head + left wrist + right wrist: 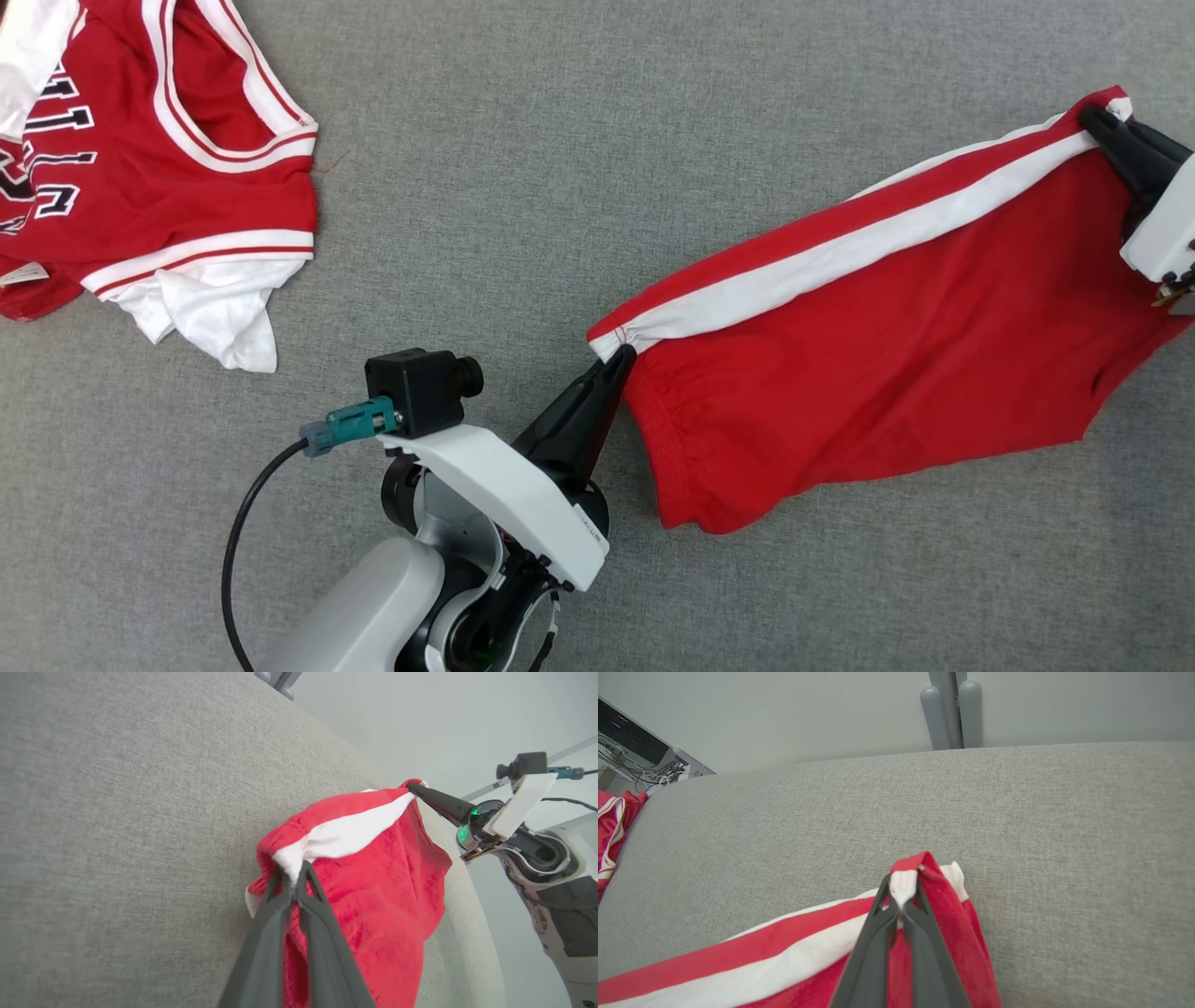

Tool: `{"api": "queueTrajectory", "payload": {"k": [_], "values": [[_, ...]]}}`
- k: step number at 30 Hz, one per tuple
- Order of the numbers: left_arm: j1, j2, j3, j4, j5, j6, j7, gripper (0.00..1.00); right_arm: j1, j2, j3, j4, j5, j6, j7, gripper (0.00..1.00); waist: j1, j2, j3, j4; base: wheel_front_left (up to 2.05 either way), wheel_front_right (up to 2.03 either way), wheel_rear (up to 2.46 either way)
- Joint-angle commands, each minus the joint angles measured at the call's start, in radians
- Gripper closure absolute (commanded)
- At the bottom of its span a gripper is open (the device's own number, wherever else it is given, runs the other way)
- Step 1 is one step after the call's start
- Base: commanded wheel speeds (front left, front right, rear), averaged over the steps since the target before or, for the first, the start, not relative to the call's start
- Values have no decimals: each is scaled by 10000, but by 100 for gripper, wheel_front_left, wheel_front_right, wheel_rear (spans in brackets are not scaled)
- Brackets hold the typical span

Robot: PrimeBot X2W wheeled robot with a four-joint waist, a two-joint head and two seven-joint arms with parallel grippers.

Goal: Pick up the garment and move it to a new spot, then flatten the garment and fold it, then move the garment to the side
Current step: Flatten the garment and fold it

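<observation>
The garment (887,373) is a pair of red shorts with a white side stripe, stretched between my two grippers over the grey fabric surface. My left gripper (624,357) is shut on the waistband corner at its near left end; the left wrist view shows the gripper (293,872) pinching the white stripe of the garment (373,896). My right gripper (1094,119) is shut on the hem corner at the far right end, and in the right wrist view it (903,891) clamps the striped edge of the garment (794,961). The cloth hangs slack below the taut striped edge.
A red and white jersey (140,168) with lettering lies crumpled at the upper left, seen as a red sliver (609,830) in the right wrist view. The grey surface (579,140) spreads between it and the shorts. Its far edge (1017,749) meets a pale wall with grey posts (951,711).
</observation>
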Motion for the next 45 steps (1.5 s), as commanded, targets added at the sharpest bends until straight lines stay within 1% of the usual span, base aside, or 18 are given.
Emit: {"api": "queueTrajectory", "payload": {"k": [1, 6, 10, 11, 12, 13, 14, 17, 21, 25, 27, 31, 33, 35, 40, 44, 45], "values": [[145, 77, -37, -105, -3, -10, -11, 100, 122, -104, 48, 34, 160, 1, -114, 100, 0, 0, -108, -52, 0, 0, 0], [451, 256, -30, -372, -140, 68, 81, 100, 440, -369, 235, 147, 324, 1, -248, 100, 0, 0, -331, -115, 0, 0, 0], [279, 287, 17, -361, -202, 133, 225, 100, 62, -342, 429, 368, 163, 1, -202, 100, 0, 0, -214, -34, 0, 0, 0], [134, 268, 61, -250, -167, 185, 247, 100, -158, -269, 549, 447, 43, 1, -339, 89, 0, 0, -145, -3, 0, 0, 0], [80, 235, 81, -180, -128, 223, 228, 82, -274, -234, 568, 508, -9, 1, -426, 29, 0, 0, -117, 12, 0, 0, 0], [21, 214, 89, -111, -86, 243, 207, 44, -351, -181, 601, 619, -51, 1, -447, 0, 0, 0, -101, 24, 0, 0, 0], [-48, 189, 99, -42, -67, 235, 188, 0, -446, -147, 660, 682, -102, 1, -528, 0, 0, 0, -94, 31, 0, 0, 0], [-197, 126, 129, 153, -47, 214, 134, 0, -604, -67, 779, 884, -187, 1, -784, 0, 0, 0, -149, 10, 0, 0, 0], [-179, 139, 182, 323, -47, 218, 69, 0, -712, -94, 787, 903, -206, 1, -1620, 0, 0, 0, -306, -142, 0, 0, 0], [185, 312, 193, 378, 164, 366, -176, 0, -568, -247, 768, 970, -65, 1, -2107, 0, 0, 0, -573, -373, 0, 0, 0], [301, 500, 210, 221, 630, 459, -659, 0, -286, -407, 939, 967, -193, 1, -2244, 0, 0, 0, -769, -489, 0, 0, 0], [838, 788, 280, -15, 1822, 1114, -1998, 0, 333, -740, 1432, 901, -660, 1, -2036, 0, 0, 0, -1005, -641, 0, 0, 0], [1109, 704, 279, -145, 2241, 1357, -2637, 0, 628, -698, 1560, 867, -827, 1, -1882, 0, 0, 0, -1009, -677, 0, 0, 0], [1355, 658, 298, -134, 2586, 1561, -3061, 0, 856, -580, 1656, 862, -994, 1, -1711, 0, 0, 0, -954, -673, 0, 0, 0], [1591, 401, 180, 95, 3493, 1730, -3484, 0, 965, -308, 1487, 1102, -1581, 1, -1500, 0, 0, 0, -687, -493, 0, 0, 0], [1654, 120, 278, 326, 3848, 1507, -3556, 0, 893, -90, 1353, 1514, -2089, 1, -1236, 0, 0, 0, -543, -276, 0, 0, 0], [1654, 120, 278, 326, 3848, 1507, -3556, 0, 893, -90, 1353, 1514, -2089, 1, -1236, 0, 0, 0, -543, -276, 0, 0, 0]]}}
